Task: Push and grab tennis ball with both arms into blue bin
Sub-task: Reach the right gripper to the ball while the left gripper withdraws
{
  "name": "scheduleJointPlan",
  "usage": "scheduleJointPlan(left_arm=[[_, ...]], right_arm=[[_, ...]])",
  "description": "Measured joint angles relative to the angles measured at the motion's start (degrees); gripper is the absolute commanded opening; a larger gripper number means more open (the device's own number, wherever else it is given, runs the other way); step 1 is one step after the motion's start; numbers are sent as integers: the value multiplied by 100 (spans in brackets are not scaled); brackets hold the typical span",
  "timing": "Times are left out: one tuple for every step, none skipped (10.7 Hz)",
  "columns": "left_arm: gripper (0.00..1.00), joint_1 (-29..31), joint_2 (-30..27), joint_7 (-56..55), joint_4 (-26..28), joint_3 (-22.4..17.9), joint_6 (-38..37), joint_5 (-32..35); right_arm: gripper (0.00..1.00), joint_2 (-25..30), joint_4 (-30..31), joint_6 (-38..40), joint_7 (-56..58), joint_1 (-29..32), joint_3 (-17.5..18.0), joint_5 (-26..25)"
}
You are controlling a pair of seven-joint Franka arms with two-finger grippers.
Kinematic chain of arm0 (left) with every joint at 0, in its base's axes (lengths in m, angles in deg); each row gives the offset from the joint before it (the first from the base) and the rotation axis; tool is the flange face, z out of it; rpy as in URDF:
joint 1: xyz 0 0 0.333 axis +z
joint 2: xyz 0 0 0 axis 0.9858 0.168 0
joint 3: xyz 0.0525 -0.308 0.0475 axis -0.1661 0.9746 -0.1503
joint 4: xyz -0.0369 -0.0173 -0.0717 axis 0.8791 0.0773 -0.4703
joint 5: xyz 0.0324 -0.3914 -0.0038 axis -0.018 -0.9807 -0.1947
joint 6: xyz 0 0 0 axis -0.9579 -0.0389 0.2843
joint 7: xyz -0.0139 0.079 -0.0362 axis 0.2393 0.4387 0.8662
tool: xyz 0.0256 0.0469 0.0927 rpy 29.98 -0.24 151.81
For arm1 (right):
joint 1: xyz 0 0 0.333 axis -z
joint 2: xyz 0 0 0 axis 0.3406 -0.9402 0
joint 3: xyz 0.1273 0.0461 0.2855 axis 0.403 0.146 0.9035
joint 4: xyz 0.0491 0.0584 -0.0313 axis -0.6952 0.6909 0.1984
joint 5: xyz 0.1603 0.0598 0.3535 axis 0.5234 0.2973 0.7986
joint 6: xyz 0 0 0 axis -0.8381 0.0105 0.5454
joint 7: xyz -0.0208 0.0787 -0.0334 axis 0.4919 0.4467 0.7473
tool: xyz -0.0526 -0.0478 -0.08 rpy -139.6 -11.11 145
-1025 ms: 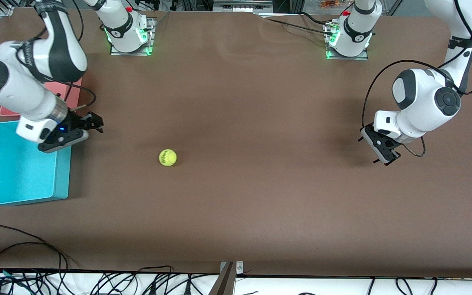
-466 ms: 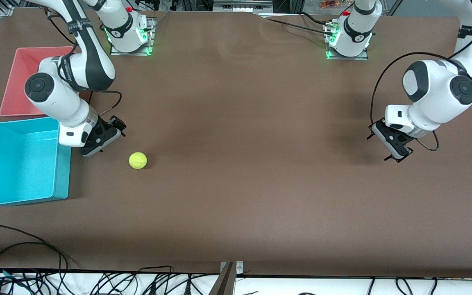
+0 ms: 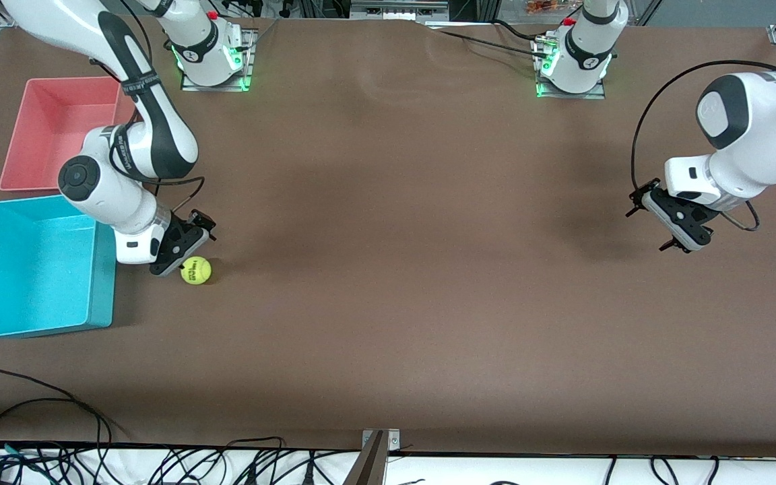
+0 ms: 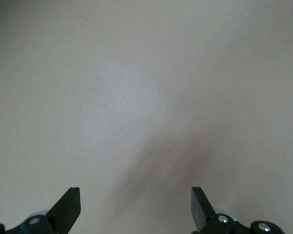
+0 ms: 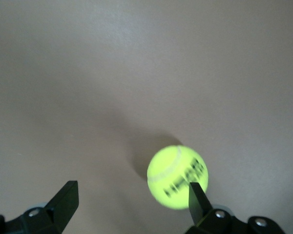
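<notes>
The yellow-green tennis ball [image 3: 196,270] lies on the brown table toward the right arm's end, a short gap from the blue bin [image 3: 102,283]. My right gripper [image 3: 184,246] hangs low and open right over the ball's edge. In the right wrist view the ball [image 5: 178,176] sits by one fingertip [image 5: 197,197], not between the jaws of the right gripper [image 5: 133,202]. My left gripper [image 3: 651,229] is open over bare table at the left arm's end. The left wrist view shows the left gripper [image 4: 135,207] with nothing in it.
A pink bin [image 3: 27,135] stands beside the blue bin, farther from the front camera. Both arm bases [image 3: 209,57] are bolted along the table's back edge. Cables [image 3: 38,404] run along the front edge.
The ball has rolled toward the blue bin. My right gripper came off the bin area and down beside the ball. The left arm drew back toward its own end.
</notes>
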Motion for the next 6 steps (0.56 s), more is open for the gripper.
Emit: scheduleJointPlan(left_arm=[[100,0,-47,-180,-94,2,-169,153],[100,-1,-98,-416,-217,4,-381,367],[100,-1,-154,-637,-388,8,-668,527],[100,-1,-209,-785,-565,9,-957,593],[100,-1,-258,-854,-715,9,-1182,606],[100,-1,-298,-886,-818,-4,-1344,609]], right_arm=[[100,-113,-48,-116,262,4,-103,3],[100,-237,-65,-447,580,14,-225,3],[100,-364,-71,-768,908,21,-308,3],[100,-462,-89,-943,1109,21,-341,3],[100,-526,-143,-1007,1286,17,-369,-45],[100,-566,-229,-1020,1432,13,-425,-129]])
